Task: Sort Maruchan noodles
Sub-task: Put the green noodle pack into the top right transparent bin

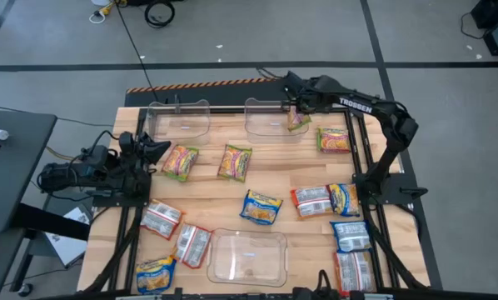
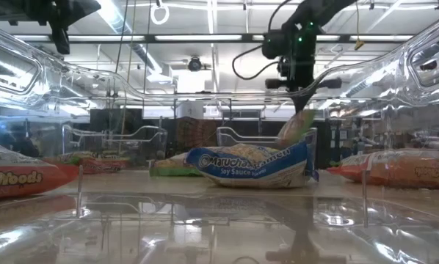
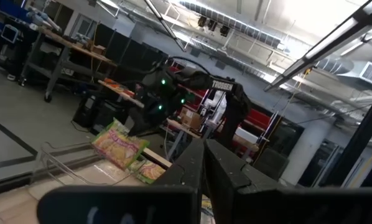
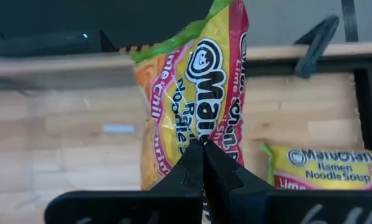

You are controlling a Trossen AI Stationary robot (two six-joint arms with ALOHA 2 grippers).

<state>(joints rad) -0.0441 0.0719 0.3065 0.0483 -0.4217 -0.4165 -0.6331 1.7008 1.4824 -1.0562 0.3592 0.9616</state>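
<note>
My right gripper (image 4: 203,151) is shut on a green/pink-yellow Maruchan packet (image 4: 192,93) over the right-hand far clear bin (image 1: 270,121). The high view shows the packet (image 1: 297,120) at that bin's right end. In the low view it (image 2: 296,128) hangs under the gripper (image 2: 302,94). My left gripper (image 3: 204,149) is shut, holds nothing, and waits at the table's left edge (image 1: 145,150). Other packets lie flat on the table: green/pink ones (image 1: 235,162), blue ones (image 1: 261,207), red ones (image 1: 311,200). My right gripper pinches the packet between its two fingers at one end (image 4: 201,134), coming from above and pointing down. The packet hangs tilted below the fingers (image 2: 296,128). Whether its lower end touches the bin cannot be told.
A second clear bin (image 1: 178,117) sits at the far left and a third (image 1: 247,254) at the near edge. A green/pink packet (image 4: 326,168) lies just right of the held one. Blue and red packets crowd the table's right side (image 1: 351,235) and near-left corner (image 1: 161,218).
</note>
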